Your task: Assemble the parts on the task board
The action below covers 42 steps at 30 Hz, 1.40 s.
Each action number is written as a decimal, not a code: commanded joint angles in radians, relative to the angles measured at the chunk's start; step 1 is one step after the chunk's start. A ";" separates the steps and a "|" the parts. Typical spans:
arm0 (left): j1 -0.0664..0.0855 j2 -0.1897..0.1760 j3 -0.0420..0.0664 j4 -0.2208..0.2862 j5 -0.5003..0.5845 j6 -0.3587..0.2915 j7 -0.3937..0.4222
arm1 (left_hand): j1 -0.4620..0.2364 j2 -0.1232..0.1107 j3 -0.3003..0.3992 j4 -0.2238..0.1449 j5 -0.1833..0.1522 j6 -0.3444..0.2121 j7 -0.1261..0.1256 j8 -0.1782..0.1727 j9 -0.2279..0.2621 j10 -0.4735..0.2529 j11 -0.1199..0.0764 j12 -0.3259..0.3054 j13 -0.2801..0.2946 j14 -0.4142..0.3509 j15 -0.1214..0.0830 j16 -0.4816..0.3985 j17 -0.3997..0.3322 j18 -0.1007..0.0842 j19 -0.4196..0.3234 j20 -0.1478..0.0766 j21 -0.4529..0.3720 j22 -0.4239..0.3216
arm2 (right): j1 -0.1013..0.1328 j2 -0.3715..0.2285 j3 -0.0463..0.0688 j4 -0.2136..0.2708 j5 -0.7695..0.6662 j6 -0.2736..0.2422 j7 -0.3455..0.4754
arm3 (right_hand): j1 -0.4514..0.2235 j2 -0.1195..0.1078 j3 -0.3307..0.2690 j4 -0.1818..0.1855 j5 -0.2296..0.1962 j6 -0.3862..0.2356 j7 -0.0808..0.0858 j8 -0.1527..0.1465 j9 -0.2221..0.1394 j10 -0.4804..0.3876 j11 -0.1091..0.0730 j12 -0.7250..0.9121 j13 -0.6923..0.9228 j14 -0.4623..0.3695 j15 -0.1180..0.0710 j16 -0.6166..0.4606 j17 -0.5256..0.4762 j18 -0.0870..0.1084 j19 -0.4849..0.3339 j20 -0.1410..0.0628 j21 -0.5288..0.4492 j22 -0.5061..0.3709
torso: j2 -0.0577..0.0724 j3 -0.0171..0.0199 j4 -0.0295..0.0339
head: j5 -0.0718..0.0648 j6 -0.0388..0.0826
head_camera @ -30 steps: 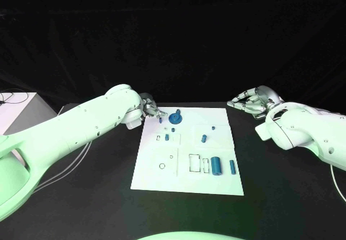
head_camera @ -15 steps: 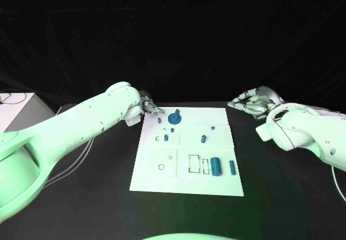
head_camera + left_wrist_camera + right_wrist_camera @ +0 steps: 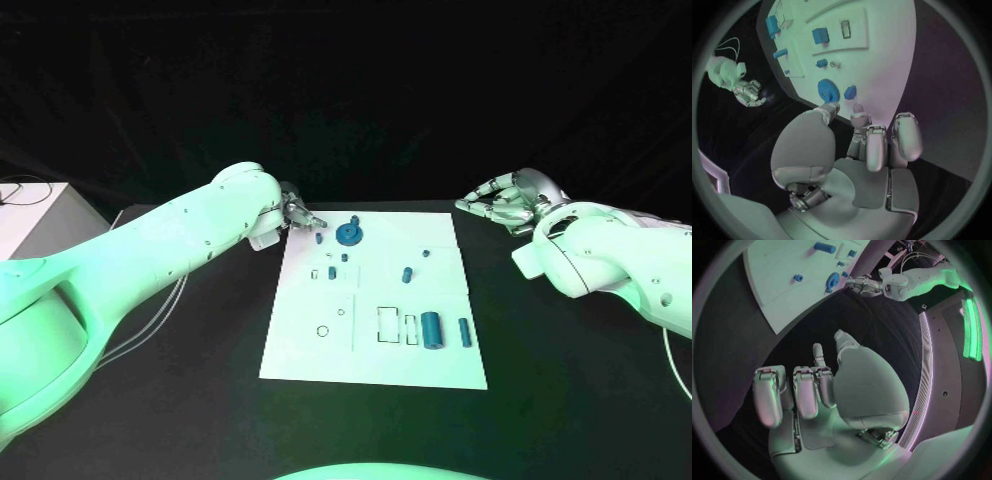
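Just beyond the fingertips point(image 3: 856, 107) of the left hand point(image 3: 299, 215) lie two of the parts at the far left corner of the white rectangular task board point(image 3: 375, 355): a small blue plastic peg point(image 3: 319, 238) nearest the fingers, and beside it a round blue plastic disc with a raised hub point(image 3: 351, 236). In the left wrist view the peg point(image 3: 850, 92) sits almost at the tips and the disc point(image 3: 826, 90) a little further on. The fingers are curled partly in, with thumb and the others apart and nothing between them, so no grasp has been made yet.

To do this pick well, I judge the hand should open the thumb slightly, lower the tips to either side of the small peg, and pinch it on its long flanks without nudging the disc, which stands close enough to be knocked.

Off the board's far right corner, the right hand point(image 3: 500, 207) hangs over the black table point(image 3: 188, 360) with its fingers loosely curled on nothing, well apart from every part. The remaining blue pieces, among them a fat blue cylinder point(image 3: 431, 328) and a slim blue rod point(image 3: 464, 332), lie far from either hand's fingers.
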 commanded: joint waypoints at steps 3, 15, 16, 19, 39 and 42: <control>0.003 0.007 -0.002 -0.007 -0.011 0.029 0.009 | 0.005 0.006 -0.004 0.000 0.004 0.001 -0.001 -0.004 -0.002 -0.009 0.001 -0.001 0.000 0.080 0.007 -0.001 0.201 0.001 -0.002 0.005 -0.002 -0.001 | 0.001 0.001 0.001 0.002 -0.007 0.000 0.011 | -0.009 0.001 0.004 0.000 0.005 -0.009 0.001 0.004 0.001 0.013 0.003 -0.004 0.174 0.081 -0.003 -0.004 0.163 0.008 0.080 -0.004 -0.006 0.223 | 0.000 0.0001 0.0001 | -0.001 -0.002; 0.003 0.017 -0.018 -0.017 0.014 0.033 0.010 | 0.005 0.008 -0.004 0.000 0.005 0.002 -0.001 -0.005 -0.003 -0.010 0.001 -0.002 -0.001 0.081 0.007 0.000 0.202 0.001 -0.001 0.006 -0.001 0.000 | 0.002 0.002 0.001 0.002 -0.008 0.000 0.011 | -0.009 0.001 0.004 0.000 0.005 -0.009 0.001 0.004 0.001 0.013 0.003 -0.004 0.174 0.081 -0.003 -0.004 0.163 0.008 0.080 -0.004 -0.006 0.223 | 0.001 -0.0002 0.0006 | 0.001 -0.007; 0.003 0.017 -0.019 -0.017 0.016 0.033 0.010 | 0.005 0.008 -0.004 0.000 0.005 0.002 -0.001 -0.005 -0.003 -0.010 0.001 -0.002 -0.001 0.081 0.007 0.000 0.202 0.001 -0.001 0.006 -0.001 0.000 | 0.002 0.003 0.001 0.002 -0.008 0.000 0.011 | -0.009 0.001 0.004 0.000 0.005 -0.009 0.001 0.004 0.001 0.013 0.003 -0.004 0.174 0.081 -0.003 -0.004 0.163 0.008 0.080 -0.004 -0.006 0.223 | 0.001 -0.0003 0.0009 | 0.001 -0.007; 0.003 0.019 -0.021 -0.017 0.021 0.033 0.011 | 0.005 0.009 -0.005 0.000 0.005 0.002 0.000 -0.005 -0.003 -0.011 0.001 -0.002 -0.002 0.081 0.008 0.000 0.202 0.001 -0.001 0.006 -0.002 0.000 | 0.002 0.003 0.001 0.002 -0.008 0.001 0.011 | -0.009 0.001 0.004 0.000 0.005 -0.009 0.001 0.004 0.001 0.013 0.003 -0.004 0.174 0.081 -0.003 -0.004 0.163 0.008 0.080 -0.004 -0.006 0.223 | 0.001 0.0003 0.0015 | 0.001 -0.010; 0.003 0.018 -0.026 -0.008 0.035 0.046 0.011 | 0.031 0.023 0.002 -0.004 0.010 0.005 -0.002 -0.008 -0.008 -0.014 0.001 -0.001 -0.002 0.080 0.008 0.000 0.202 0.001 -0.003 0.008 -0.002 -0.001 | 0.002 0.008 0.001 -0.002 -0.008 0.001 0.008 | -0.009 0.001 0.004 0.000 0.006 -0.010 0.000 0.005 0.003 0.014 0.003 -0.003 0.174 0.081 -0.003 -0.004 0.163 0.008 0.080 -0.004 -0.006 0.223 | 0.000 0.0012 -0.0001 | 0.008 -0.020; 0.003 0.018 -0.026 -0.007 0.037 0.051 0.011 | 0.036 0.024 0.003 -0.004 0.010 0.006 -0.002 -0.008 -0.009 -0.015 0.000 -0.002 -0.004 0.080 0.008 0.000 0.202 0.001 -0.003 0.008 -0.002 -0.001 | 0.002 0.008 0.001 -0.003 -0.008 0.002 0.007 | -0.009 0.001 0.004 0.000 0.006 -0.010 0.000 0.005 0.003 0.014 0.003 -0.003 0.174 0.081 -0.003 -0.004 0.163 0.008 0.080 -0.004 -0.006 0.223 | 0.000 0.0011 0.0005 | 0.007 -0.021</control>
